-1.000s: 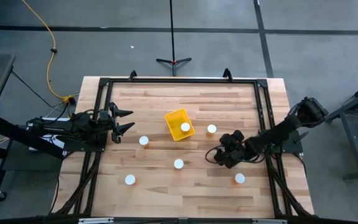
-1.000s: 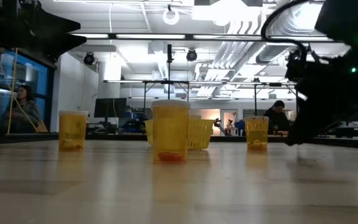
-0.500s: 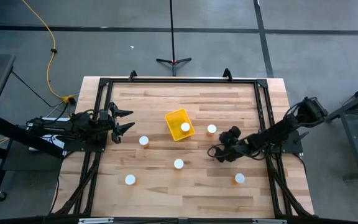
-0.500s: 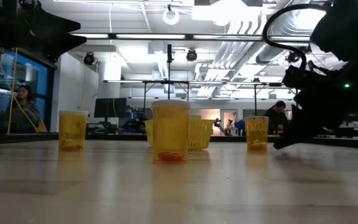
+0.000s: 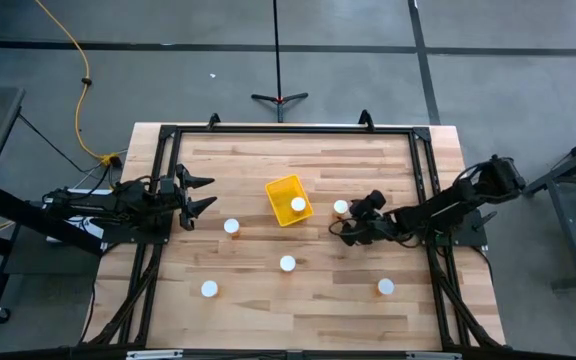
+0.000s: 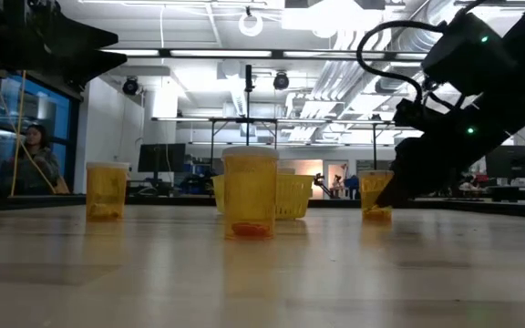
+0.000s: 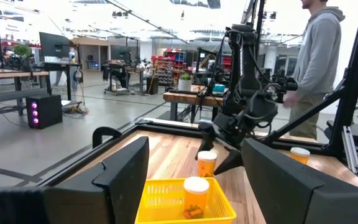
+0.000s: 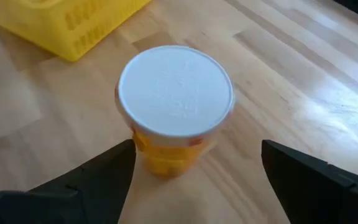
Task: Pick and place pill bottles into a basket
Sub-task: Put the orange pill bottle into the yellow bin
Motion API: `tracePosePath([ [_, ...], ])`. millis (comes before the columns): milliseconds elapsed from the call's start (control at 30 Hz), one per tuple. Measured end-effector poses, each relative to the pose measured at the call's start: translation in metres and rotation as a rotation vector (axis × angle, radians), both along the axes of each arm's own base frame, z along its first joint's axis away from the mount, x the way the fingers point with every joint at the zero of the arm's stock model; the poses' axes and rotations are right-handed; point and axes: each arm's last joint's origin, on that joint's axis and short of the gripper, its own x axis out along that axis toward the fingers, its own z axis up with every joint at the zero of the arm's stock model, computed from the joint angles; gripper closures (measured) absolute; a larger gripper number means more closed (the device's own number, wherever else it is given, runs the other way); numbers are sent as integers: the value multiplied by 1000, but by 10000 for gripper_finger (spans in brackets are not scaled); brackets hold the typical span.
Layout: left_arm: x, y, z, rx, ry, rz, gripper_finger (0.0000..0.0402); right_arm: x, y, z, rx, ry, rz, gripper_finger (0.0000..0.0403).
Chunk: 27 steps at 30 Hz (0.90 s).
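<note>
Pill bottle (image 8: pixel 175 109), plain white cap, unlabelled.

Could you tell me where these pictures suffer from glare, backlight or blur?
Low view: bright ceiling lights backlight the right gripper into a silhouette; the near table is soft. Right wrist view: glare on the wood beside the pill bottle; its fingers are blurred. High view: evenly lit.

R gripper (image 5: pixel 340 228) beside bottle (image 5: pixel 340 207), basket (image 5: pixel 281 190) nearby.

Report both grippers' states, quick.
Left gripper: open, empty, at the table's left edge.
Right gripper: open around a pill bottle, not gripping.
</note>
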Motion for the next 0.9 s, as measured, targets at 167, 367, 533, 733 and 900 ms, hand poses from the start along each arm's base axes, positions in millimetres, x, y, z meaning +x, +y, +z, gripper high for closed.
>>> tracePosePath([
  [167,0,0,0,0,2,0,110,3,-8,1,22,-7,-5,65],
  [367,0,0,0,0,3,0,110,9,-12,5,2,-25,52,67],
  [533,0,0,0,0,3,0,110,9,-20,5,-26,-22,5,68],
  [733,0,0,0,0,3,0,110,10,-28,4,41,-17,18,69],
  [900,0,0,0,0,3,0,110,12,-32,6,25,-38,-1,75],
])
